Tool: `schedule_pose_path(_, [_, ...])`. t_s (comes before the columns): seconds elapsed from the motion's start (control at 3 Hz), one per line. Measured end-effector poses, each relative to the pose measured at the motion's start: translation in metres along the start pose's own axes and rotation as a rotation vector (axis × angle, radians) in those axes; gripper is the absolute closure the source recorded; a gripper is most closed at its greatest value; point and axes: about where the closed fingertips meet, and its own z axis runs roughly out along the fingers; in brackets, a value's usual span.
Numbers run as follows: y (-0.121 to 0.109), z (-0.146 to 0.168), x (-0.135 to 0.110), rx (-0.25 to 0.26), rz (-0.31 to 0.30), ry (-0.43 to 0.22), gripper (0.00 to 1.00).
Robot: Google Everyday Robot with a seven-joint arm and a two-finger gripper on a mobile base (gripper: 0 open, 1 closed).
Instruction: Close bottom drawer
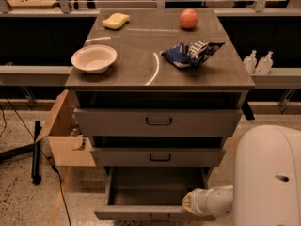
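Observation:
The bottom drawer of the grey cabinet is pulled far out, showing its wide, shallow, empty tray. Its narrow front panel is near the bottom edge of the camera view, with a small dark handle at its centre. My gripper is at the end of a white forearm that reaches in from the right. It sits at the right part of the drawer's front edge, just over the panel. The middle drawer and the top drawer above it are almost shut.
On the cabinet top are a white bowl, a yellow sponge, a red apple and a blue chip bag. An open cardboard box stands on the floor at the left. My white arm housing fills the lower right.

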Motion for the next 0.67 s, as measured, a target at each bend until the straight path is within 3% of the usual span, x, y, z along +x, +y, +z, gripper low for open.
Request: schedule_pose_path(0.67, [0.017,0.036,0.01,-0.035,0.046,0.034,1.0])
